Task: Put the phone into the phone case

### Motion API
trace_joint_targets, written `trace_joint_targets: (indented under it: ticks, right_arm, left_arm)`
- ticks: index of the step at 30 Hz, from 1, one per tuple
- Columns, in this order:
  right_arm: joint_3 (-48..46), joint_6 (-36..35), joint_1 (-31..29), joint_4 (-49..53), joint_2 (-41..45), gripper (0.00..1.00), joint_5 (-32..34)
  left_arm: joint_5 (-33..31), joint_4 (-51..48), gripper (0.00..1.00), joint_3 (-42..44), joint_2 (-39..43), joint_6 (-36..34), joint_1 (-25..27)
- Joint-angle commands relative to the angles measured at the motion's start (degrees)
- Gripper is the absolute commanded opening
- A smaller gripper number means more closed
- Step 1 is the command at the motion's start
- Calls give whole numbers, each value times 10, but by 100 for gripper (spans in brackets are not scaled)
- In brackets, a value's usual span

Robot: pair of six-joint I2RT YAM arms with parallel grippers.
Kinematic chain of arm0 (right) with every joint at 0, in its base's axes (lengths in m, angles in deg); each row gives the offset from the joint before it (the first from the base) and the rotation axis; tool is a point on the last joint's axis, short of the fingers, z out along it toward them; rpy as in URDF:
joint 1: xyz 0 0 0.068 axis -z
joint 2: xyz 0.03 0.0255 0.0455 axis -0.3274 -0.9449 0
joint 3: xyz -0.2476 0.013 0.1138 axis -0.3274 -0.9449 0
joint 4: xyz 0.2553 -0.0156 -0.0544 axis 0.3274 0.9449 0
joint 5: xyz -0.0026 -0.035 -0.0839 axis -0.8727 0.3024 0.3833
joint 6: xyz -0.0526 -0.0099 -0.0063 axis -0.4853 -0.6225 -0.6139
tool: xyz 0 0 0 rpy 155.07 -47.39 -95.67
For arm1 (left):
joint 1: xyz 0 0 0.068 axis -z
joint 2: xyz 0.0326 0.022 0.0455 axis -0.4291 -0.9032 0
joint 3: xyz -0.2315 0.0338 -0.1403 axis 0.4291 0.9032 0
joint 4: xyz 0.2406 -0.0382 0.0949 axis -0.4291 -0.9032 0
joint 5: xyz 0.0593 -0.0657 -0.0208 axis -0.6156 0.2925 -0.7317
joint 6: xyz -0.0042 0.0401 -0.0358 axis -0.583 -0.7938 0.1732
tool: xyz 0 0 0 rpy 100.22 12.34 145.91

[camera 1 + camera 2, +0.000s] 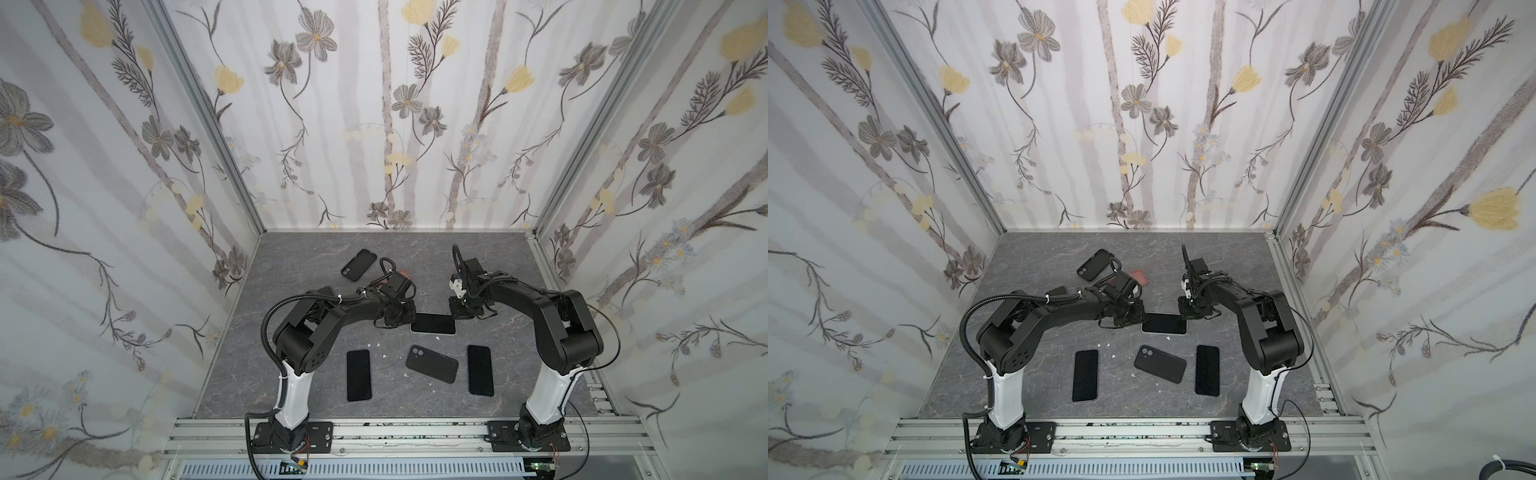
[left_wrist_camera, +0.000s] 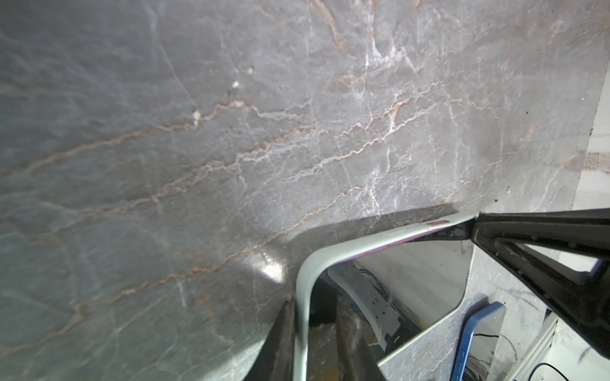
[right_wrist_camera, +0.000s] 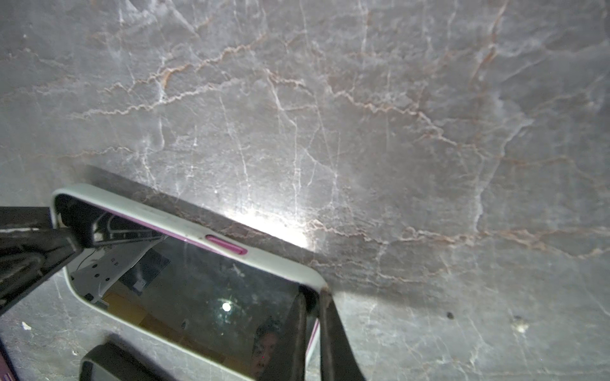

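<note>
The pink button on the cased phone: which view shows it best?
The right wrist view: the button sits close and sharp on the case rim. The left wrist view shows only a thin pink strip; in both top views the phone is a dark slab.

Left gripper (image 2: pixel 313 310) astride cased phone (image 2: pixel 412 273)

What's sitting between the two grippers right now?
A phone in a pale case, screen up on the table, spans the gap between left gripper and right gripper; both top views show it.
</note>
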Motion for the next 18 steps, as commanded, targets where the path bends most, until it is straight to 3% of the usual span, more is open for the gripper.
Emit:
trace_joint_targets:
  ticks: [1,4,10,14,18]
  right_arm:
    - [-11,1,-14,59,-60,12,20]
    - [23,1,-24,73,-30,13,16]
    - [110,-45,-50,87,33,29,1]
    - [131,-91,-69,63,69,40,-2]
    - [126,-136,-93,27,109,50,21]
  left_arm:
    - [-10,-31,25,1,2,1,0]
    - [-14,-41,25,-13,8,-3,-2]
    - [-55,-87,26,-82,44,-48,-13]
    - [-101,-90,30,-85,117,-96,-24]
    - [-146,-57,34,-26,224,-155,-32]
